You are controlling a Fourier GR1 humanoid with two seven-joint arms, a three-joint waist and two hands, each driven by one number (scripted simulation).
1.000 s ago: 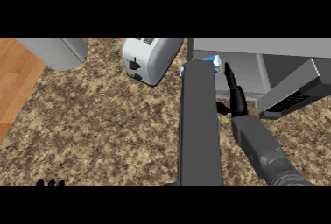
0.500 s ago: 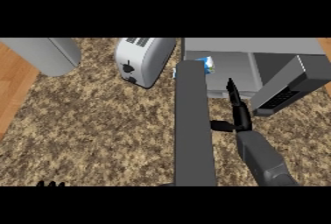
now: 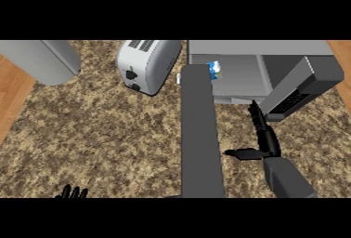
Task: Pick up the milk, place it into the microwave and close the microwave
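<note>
The left hand (image 3: 72,192) rests at the lower edge, fingers straight; the toaster (image 3: 145,64) has slid left as the view swung; the milk (image 3: 214,69) now sits inside the microwave (image 3: 260,69), on its side; the right hand (image 3: 259,139), fingers straight, nears the open door (image 3: 302,86), so closing remains.

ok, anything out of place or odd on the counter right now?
Nothing spilled or damaged. The microwave door stands wide open with the milk already inside, on its side at the left. Right hand is open near it; left hand rests at the lower edge.
</note>
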